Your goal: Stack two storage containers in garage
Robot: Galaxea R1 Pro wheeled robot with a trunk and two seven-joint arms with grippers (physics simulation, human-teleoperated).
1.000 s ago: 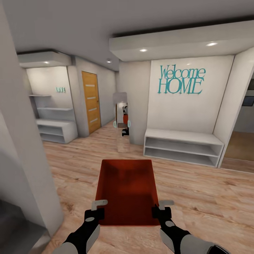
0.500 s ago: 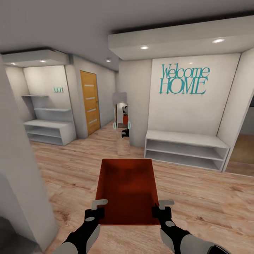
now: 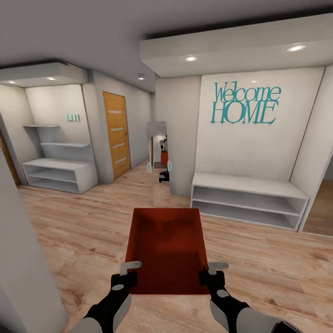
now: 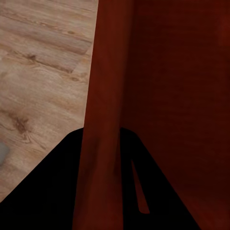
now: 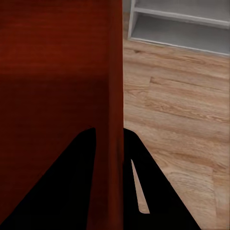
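One orange-red storage container (image 3: 167,249) hangs level above the wood-plank floor (image 3: 83,231), lidless with nothing inside (just its finely ribbed bottom). The left gripper (image 3: 124,276) pinches its left wall and the right gripper (image 3: 212,274) its right wall — each wall sits between the dark fingers (image 4: 62,191). Beyond the container stand a mirror (image 3: 158,159) and, to its right, a white bench shelf (image 3: 249,199) under a teal "Welcome HOME" sign (image 3: 245,102).

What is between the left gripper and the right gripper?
In the head view, the orange-red storage container lies between the left gripper and the right gripper. Each gripper is closed on a side wall near the container's near end; both wrist views show a wall between the fingers.
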